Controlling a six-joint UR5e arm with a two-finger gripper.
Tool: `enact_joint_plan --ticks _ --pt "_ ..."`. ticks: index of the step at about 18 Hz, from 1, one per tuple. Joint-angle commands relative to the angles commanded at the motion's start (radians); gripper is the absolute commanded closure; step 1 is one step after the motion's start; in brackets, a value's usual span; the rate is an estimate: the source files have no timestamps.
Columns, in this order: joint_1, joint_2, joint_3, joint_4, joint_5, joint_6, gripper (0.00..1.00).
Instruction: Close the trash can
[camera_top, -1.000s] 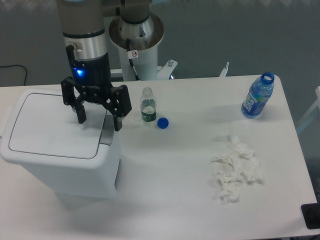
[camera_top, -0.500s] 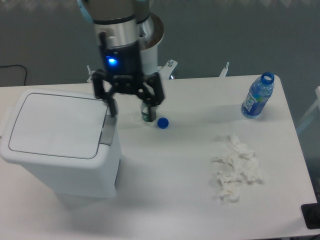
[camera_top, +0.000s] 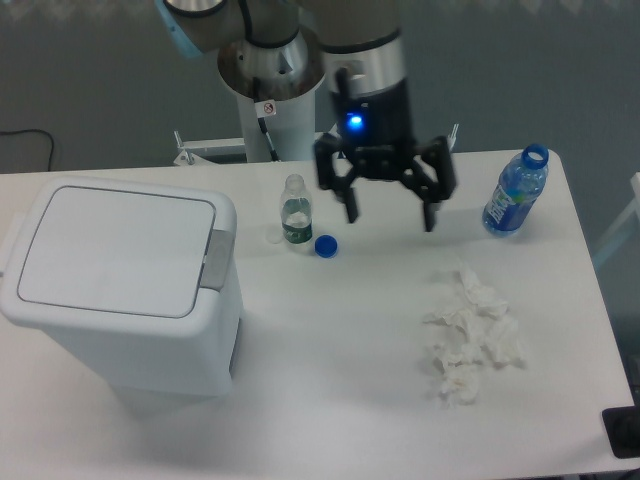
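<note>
The trash can (camera_top: 120, 290) is a large white bin at the left of the table. Its flat lid (camera_top: 115, 250) lies down flush on the rim, and a grey latch tab (camera_top: 217, 260) shows on the right edge. My gripper (camera_top: 390, 215) hangs open above the table's middle back, well to the right of the bin, with nothing between its fingers. A blue light glows on its wrist.
A small clear bottle (camera_top: 294, 211) stands uncapped next to its blue cap (camera_top: 325, 245). An open blue bottle (camera_top: 516, 192) stands at the back right. Crumpled white tissues (camera_top: 470, 335) lie right of centre. The robot base (camera_top: 270, 75) rises behind the table.
The gripper has swung from above the bin's right rim to the right, past the small bottle, staying open. The lid stays shut and flat.
</note>
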Motion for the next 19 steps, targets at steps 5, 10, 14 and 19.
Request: enact_joint_plan --ticks 5,10,14,19 --pt "0.100 -0.017 0.001 0.000 -0.006 0.221 0.00" --pt "0.227 -0.014 0.009 -0.053 -0.069 0.402 0.00" --pt "0.275 0.006 0.003 -0.084 -0.075 0.459 0.00" --pt "0.279 0.011 -0.003 -0.084 -0.078 0.459 0.00"
